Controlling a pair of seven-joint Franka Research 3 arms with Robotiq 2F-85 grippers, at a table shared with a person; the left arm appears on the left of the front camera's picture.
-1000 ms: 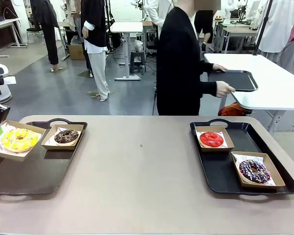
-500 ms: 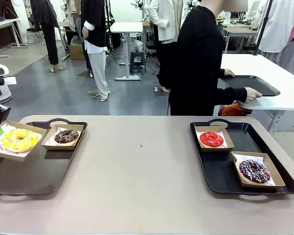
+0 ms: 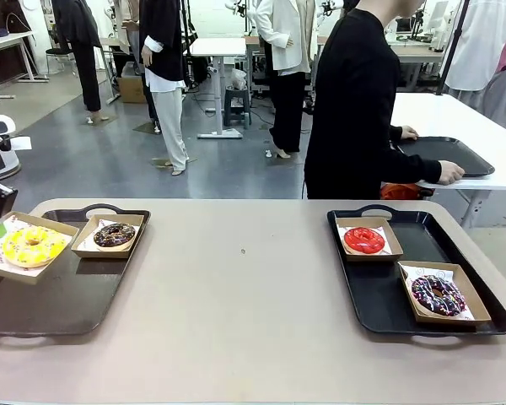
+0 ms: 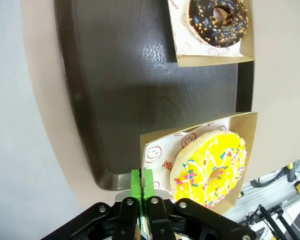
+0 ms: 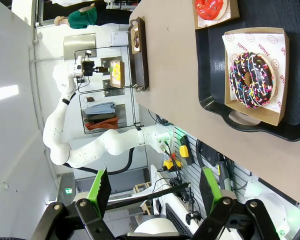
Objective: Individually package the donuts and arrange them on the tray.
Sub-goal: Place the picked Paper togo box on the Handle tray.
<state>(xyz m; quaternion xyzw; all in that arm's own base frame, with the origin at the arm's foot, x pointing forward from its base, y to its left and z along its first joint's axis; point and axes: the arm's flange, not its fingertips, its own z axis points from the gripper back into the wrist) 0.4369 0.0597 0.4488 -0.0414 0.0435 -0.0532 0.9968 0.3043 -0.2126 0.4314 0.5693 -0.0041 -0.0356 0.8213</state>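
Two tools, left tool (image 4: 141,186) clamped on yellow donut's box (image 4: 157,150), right tool (image 5: 155,187) wide apart

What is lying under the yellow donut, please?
The yellow donut lies on white printed paper inside a brown cardboard box, which the left hand holds by its edge above the black tray. The donut covers the paper's middle.

Yellow donut (image 3: 32,245) boxed, lifted, tilted; chocolate (image 3: 115,235), red (image 3: 364,240), purple (image 3: 438,295) boxed on trays.
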